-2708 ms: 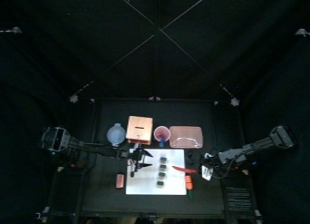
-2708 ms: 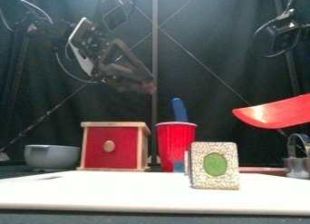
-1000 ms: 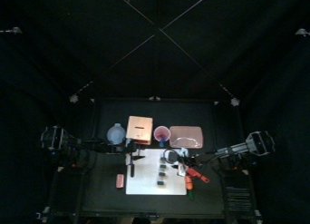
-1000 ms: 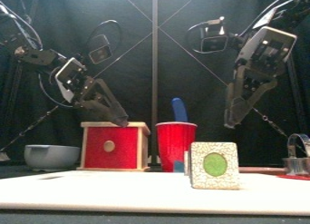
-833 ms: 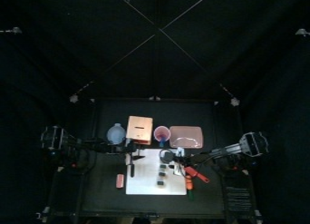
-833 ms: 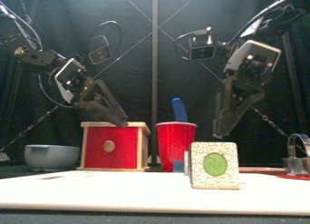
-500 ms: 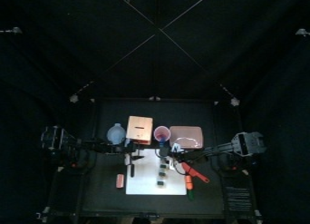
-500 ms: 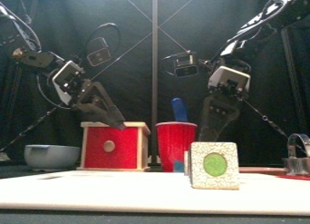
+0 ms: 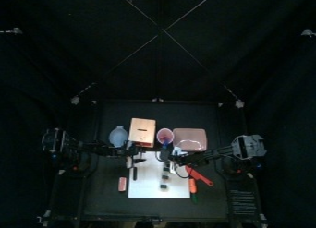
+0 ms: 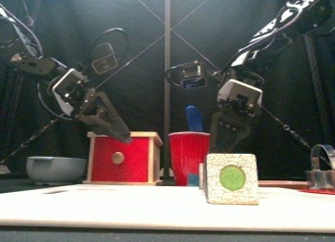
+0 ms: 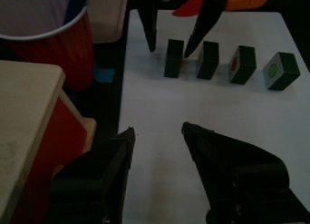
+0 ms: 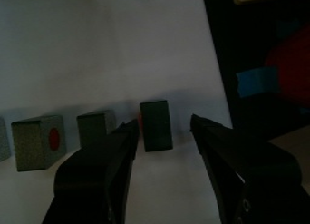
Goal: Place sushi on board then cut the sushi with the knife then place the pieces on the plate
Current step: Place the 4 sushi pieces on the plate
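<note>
Right gripper (image 12: 161,128) is spread open and hanging low over the white cutting board (image 11: 206,114), with one jaw on each side of the end sushi piece (image 12: 155,125). It looks like it's bracketing the piece rather than squeezing it, and I can't see actual contact.

That piece is the one nearest the red cup (image 10: 190,154). The rest of the sushi pieces (image 11: 242,66) stand upright in a short row on the board, three in all, each a little apart from the next. In the front view the nearest one faces the camera and shows a green centre in a white speckled face.

Left gripper (image 11: 158,130) is open too. It holds nothing and hovers over the bare part of the board on the wooden box (image 10: 123,158) side, well short of the row.

The red knife (image 9: 198,177) lies at the board's right edge, and the blue knife (image 10: 194,119) stands in the red cup. Behind the board on the tabletop (image 9: 105,202) there's a line-up from left to right: blue-grey bowl (image 9: 118,136), box, cup, then the pink tray (image 9: 189,131). I can't see any sushi on the tray. The metal cutter (image 10: 322,169) sits far right in the front view.
</note>
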